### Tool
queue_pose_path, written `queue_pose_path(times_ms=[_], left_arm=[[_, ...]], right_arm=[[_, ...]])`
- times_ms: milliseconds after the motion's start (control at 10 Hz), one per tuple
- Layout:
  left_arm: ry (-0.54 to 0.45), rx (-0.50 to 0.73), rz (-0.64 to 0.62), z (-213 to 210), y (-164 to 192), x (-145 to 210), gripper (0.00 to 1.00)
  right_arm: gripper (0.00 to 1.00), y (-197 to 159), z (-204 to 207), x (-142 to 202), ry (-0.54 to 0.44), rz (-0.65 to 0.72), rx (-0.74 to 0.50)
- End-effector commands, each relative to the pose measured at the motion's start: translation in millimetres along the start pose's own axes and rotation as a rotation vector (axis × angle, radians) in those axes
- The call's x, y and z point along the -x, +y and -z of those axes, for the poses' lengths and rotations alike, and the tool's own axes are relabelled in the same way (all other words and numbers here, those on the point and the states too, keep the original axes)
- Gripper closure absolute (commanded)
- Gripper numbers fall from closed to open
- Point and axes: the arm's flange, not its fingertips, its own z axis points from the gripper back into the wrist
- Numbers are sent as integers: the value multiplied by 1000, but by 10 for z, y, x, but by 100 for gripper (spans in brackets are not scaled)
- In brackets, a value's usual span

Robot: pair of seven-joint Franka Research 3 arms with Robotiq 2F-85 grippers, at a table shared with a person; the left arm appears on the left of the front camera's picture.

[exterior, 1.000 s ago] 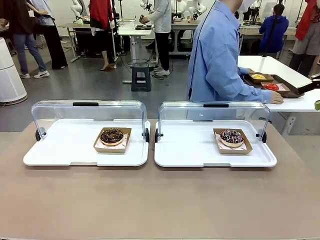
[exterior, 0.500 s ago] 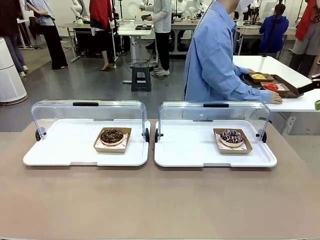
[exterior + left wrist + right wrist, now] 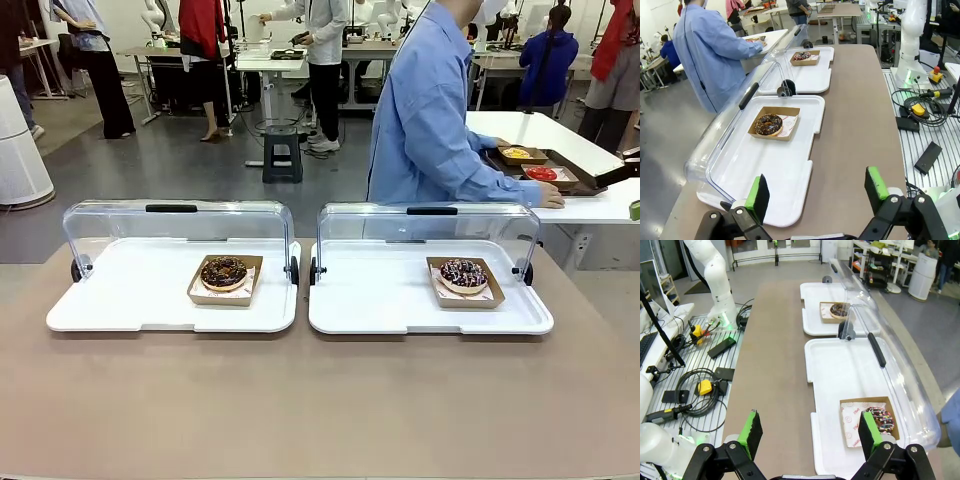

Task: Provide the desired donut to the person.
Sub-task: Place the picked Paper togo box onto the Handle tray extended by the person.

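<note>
Two donuts wait while the person faces a side table; no choice is shown, so the wrong one could get picked. The chocolate donut sits in a card tray on the left tray, the sprinkled donut on the right tray, clear lids apparently raised. Left gripper and right gripper hang wide, empty.

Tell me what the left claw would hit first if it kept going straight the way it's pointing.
Probably the far white tray or the tabletop beside it, well beyond the chocolate donut; depth is uncertain.
</note>
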Motion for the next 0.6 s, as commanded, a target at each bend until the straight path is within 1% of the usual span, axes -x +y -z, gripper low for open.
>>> queue_pose_path(times_ms=[0,500], left_arm=[[-7,-3,2,-14,-5,4,0],[-7,-3,2,-14,-5,4,0]], right_arm=[[0,-8,9,-2,-5,-1,-1],[0,-8,9,-2,-5,-1,-1]])
